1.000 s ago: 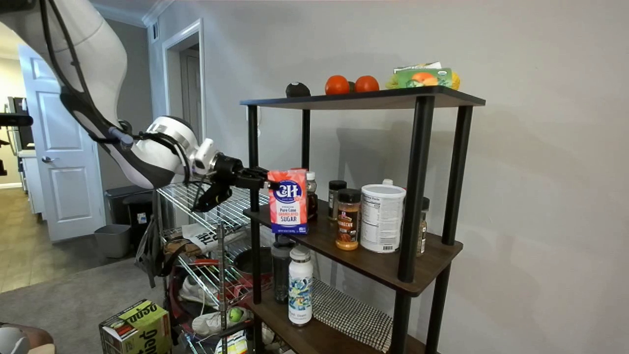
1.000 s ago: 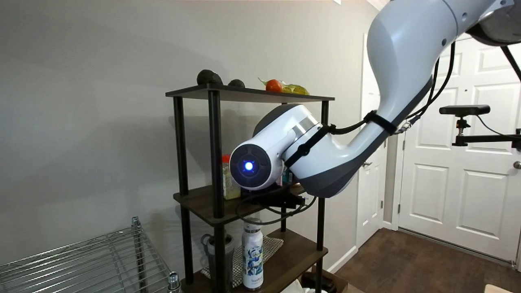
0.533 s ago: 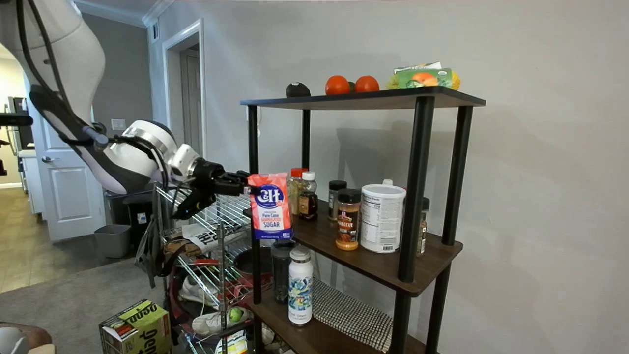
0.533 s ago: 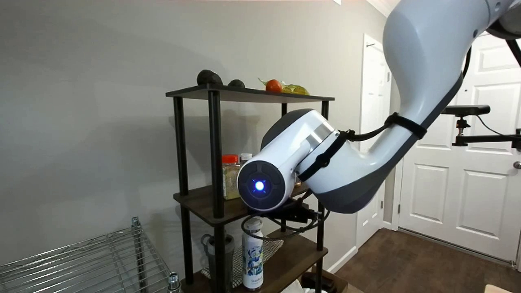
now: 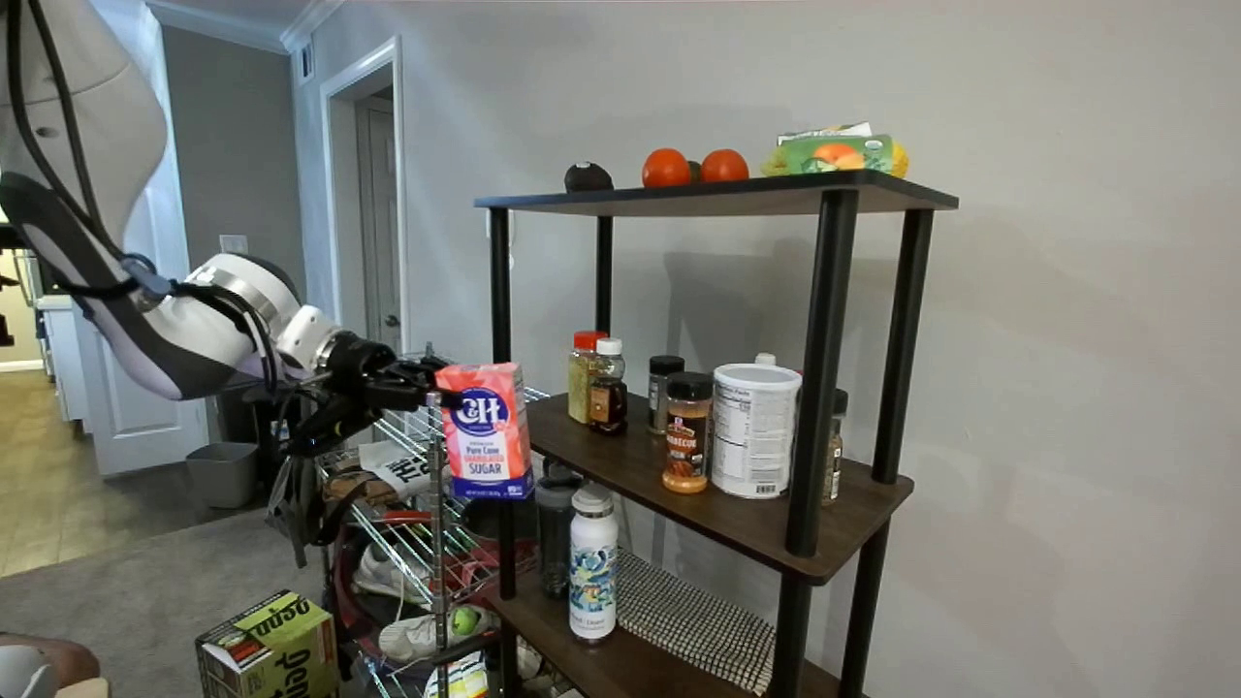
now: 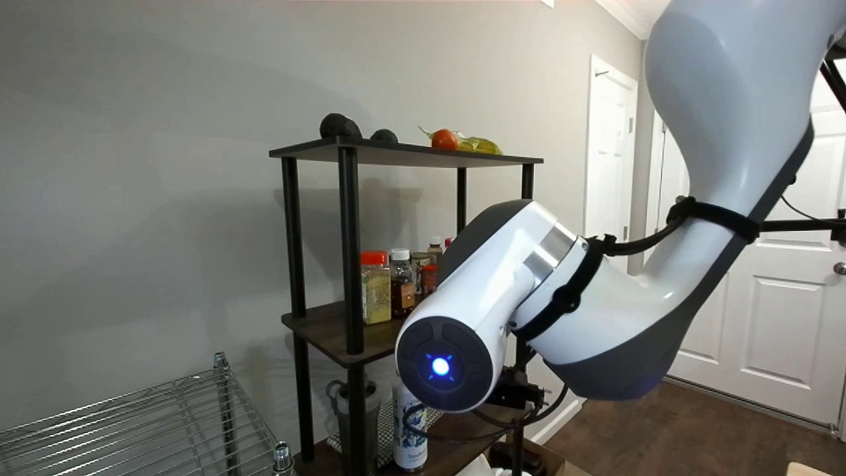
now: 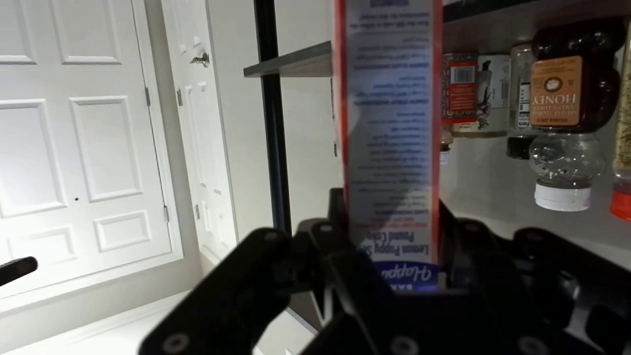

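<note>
A boxy pink, white and blue sugar package hangs in mid-air, nearly upright with a slight lean, apparently just outside one corner of the dark-brown wooden middle shelf. The black two-fingered gripper holds it near the top, part closed, a finger against each broad face; the wrist view shows the narrow printed side panel between them. Compared with a second ago, the package has drawn back from the shelf and sunk a little, while the grip looks unchanged. My reading is that it is now free of the shelf, its weight borne by the grip alone.

The retreat has uncovered its nearest neighbours there: a dark amber honey bottle with a white cap and a clear jar of yellow-green seasoning with a red lid, side by side. Farther along stand a black-capped jar of orange barbecue seasoning and a wide white cylindrical tub. On the lower shelf, a white bottle with a colourful print stands upright. Two round red tomatoes sit on the top shelf. In an exterior view the white-and-grey robot arm hides the package.
</note>
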